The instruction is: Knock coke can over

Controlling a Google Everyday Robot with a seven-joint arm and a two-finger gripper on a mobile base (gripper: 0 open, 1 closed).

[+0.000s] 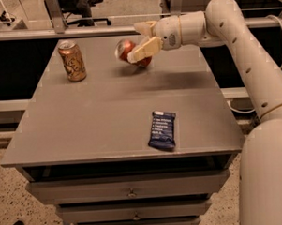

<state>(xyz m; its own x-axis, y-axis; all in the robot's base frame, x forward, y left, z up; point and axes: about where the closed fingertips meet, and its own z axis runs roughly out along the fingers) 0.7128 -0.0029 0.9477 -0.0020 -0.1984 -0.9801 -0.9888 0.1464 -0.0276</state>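
Observation:
The coke can [129, 53], red with a silver top, is at the far middle of the grey table [99, 116]. It is tilted far over to the left, its top pointing left. My gripper [140, 38] is right against the can's right side. Its two pale fingers [145, 48] are spread apart: one lies across the can's front, the other sits above and behind it. The gripper is open and holds nothing.
A gold-brown patterned can [72, 60] stands upright at the far left of the table. A dark blue snack bar [162, 129] lies flat near the front right. Drawers run below the table's front edge. A railing and an office chair are behind the table.

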